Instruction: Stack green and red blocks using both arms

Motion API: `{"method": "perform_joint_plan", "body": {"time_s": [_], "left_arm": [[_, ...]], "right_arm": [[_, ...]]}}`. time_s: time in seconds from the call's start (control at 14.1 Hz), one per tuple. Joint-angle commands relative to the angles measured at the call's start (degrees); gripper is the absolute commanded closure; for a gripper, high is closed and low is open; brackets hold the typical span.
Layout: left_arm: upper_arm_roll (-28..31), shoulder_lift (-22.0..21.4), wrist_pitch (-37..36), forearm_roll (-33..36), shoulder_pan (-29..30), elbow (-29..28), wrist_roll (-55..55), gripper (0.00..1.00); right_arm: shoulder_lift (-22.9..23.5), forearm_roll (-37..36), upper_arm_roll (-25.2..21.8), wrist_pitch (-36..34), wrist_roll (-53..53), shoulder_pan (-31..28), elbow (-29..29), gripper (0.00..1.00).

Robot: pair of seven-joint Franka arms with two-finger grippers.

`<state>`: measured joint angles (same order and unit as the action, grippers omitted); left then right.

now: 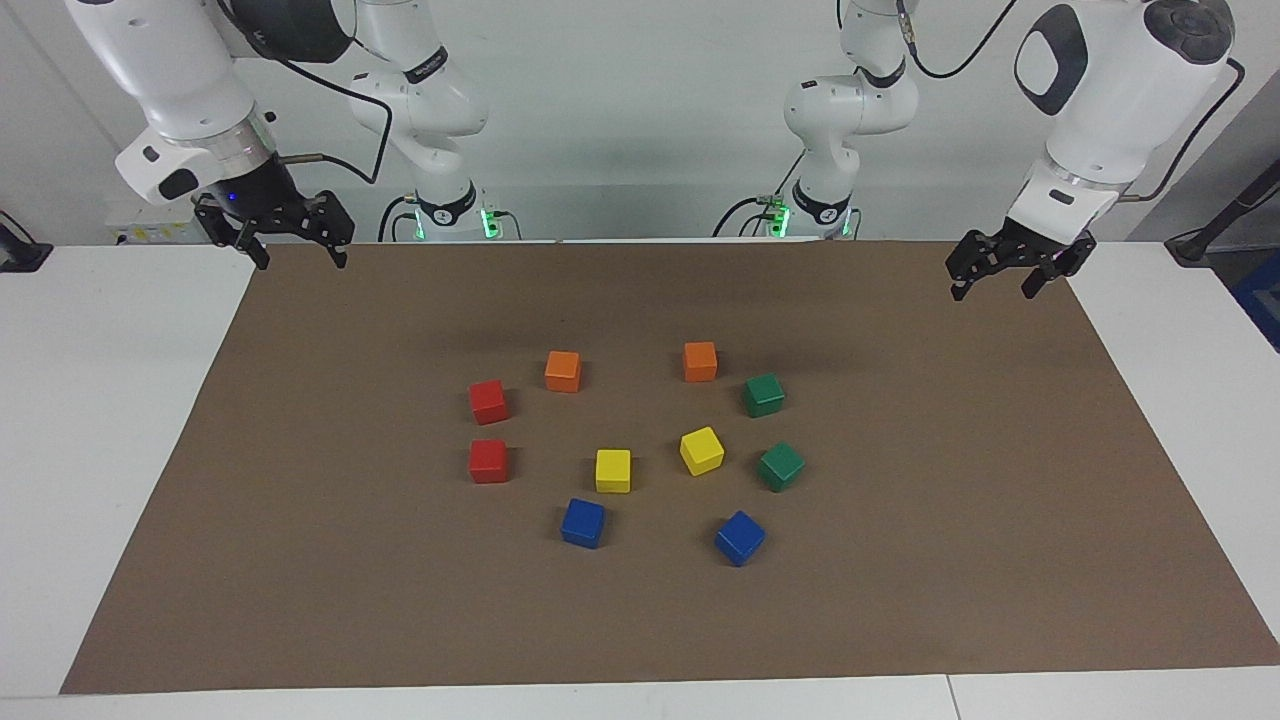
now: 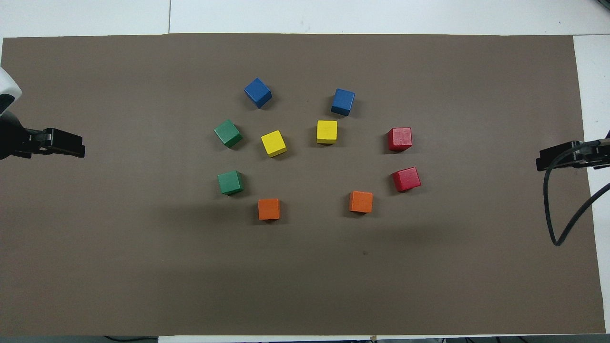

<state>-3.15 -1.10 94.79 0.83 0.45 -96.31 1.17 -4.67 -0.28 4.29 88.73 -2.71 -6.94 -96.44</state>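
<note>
Blue cubes (image 1: 740, 537) lay farthest from the robots, nothing stacked.
Around the yellow cubes (image 1: 613, 470): green blocks (image 1: 764, 395) toward the left gripper (image 1: 1005, 280), red blocks (image 1: 489, 401) toward the right gripper (image 1: 300, 248); both grippers hung spread, empty.

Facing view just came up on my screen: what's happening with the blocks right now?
Nothing is being handled. The left gripper hangs near the mat's edge at the left arm's end, the right gripper near the edge at the right arm's end, both with jaws open and holding nothing. The two green blocks lie apart toward the left arm's end, the two red blocks toward the right arm's end. No stacking has been done.
</note>
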Motion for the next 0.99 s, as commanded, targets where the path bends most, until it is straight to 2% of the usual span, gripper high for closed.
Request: {"method": "perform_joint_plan", "body": {"time_s": [0.0,0.57,0.92], "left_arm": [[0.1,-0.8,0.5,0.1,0.3,-0.4,0.2,0.0],[0.1,-1.0,0.3,0.2,-0.1,-0.9,0.2,0.0],[0.1,-1.6,0.0,0.2,-0.7,-2.0,-0.1,0.0]], "right_arm": [[-1.5,1.0,0.5,0.0,0.9,-0.9,-1.6,0.0],[-1.6,1.0,0.5,0.0,1.0,-0.7,-1.8,0.0],[-3.1,1.0,0.6,1.0,1.1,0.0,-4.5,0.0]]}}
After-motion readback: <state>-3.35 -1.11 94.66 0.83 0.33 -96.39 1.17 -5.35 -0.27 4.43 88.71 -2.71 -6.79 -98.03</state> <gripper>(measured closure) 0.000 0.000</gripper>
